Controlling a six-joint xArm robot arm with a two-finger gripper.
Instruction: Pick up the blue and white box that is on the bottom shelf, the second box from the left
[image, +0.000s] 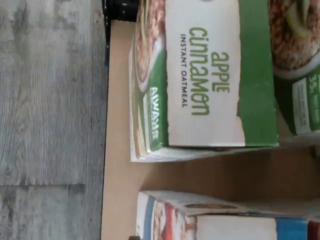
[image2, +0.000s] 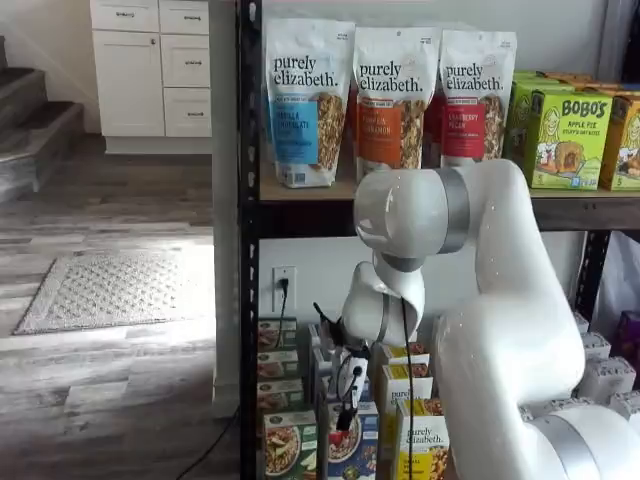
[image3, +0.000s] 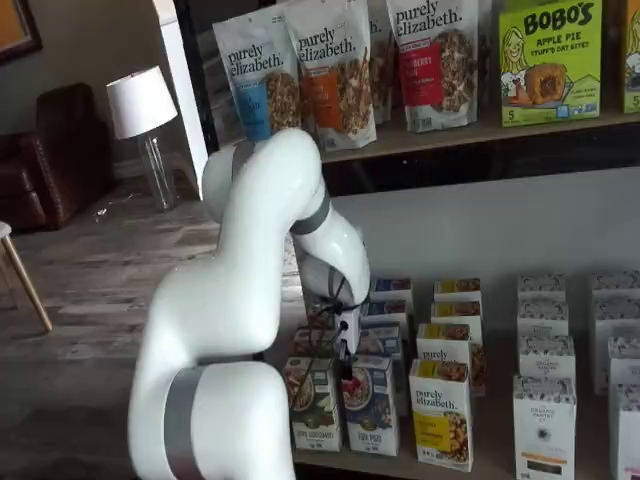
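Note:
The blue and white box (image2: 357, 447) stands upright at the front of the bottom shelf (image: 120, 150), between a green-and-white carton (image2: 289, 447) and a yellow-and-white carton (image2: 421, 447). In a shelf view the same blue and white box (image3: 369, 402) shows a cereal bowl with red berries. My gripper (image2: 345, 398) is down at the box, its black fingers half hidden by cables. It holds nothing and looks open. The wrist view shows one edge of the blue and white box (image: 225, 220) and the green-and-white carton (image: 210, 80), labelled apple cinnamon.
More rows of small cartons stand behind the front row. White cartons (image3: 545, 415) fill the shelf's right part. Tall granola bags (image2: 385, 95) stand on the wooden tier above. A black rack post (image2: 247, 250) rises at the left, with grey wood floor (image: 50, 120) beyond it.

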